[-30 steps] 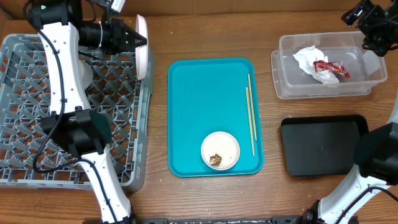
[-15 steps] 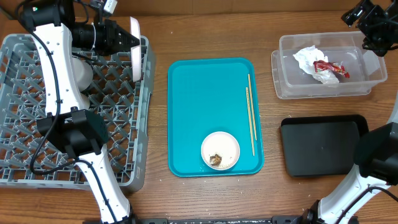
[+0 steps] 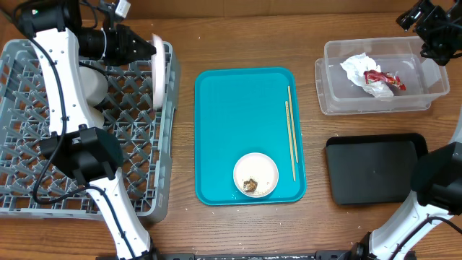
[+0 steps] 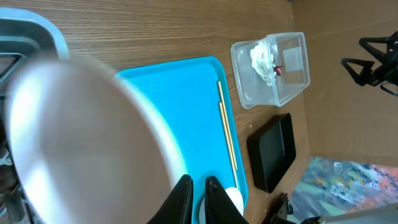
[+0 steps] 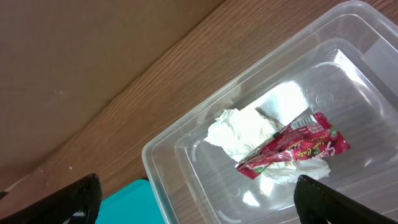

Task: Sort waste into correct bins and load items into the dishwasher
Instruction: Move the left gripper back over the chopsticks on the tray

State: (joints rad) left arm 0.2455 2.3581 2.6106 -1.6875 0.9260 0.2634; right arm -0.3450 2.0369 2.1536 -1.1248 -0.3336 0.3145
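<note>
My left gripper has just let go of the rim of a white plate. The plate drops on edge into the right side of the grey dish rack. In the left wrist view the plate is blurred beside the fingers. A white cup or bowl sits in the rack, partly behind the arm. Chopsticks and a small white bowl with brown scraps lie on the teal tray. The clear tub holds the napkin and wrapper. My right gripper is open above the tub.
The black tray sits at the front right, below the clear tub. The rack's right wall stands close to the teal tray's left edge. Bare wood table runs behind the tray.
My left gripper has carried the plate slightly left over the rack's right side and let it go. The right arm has not moved.
</note>
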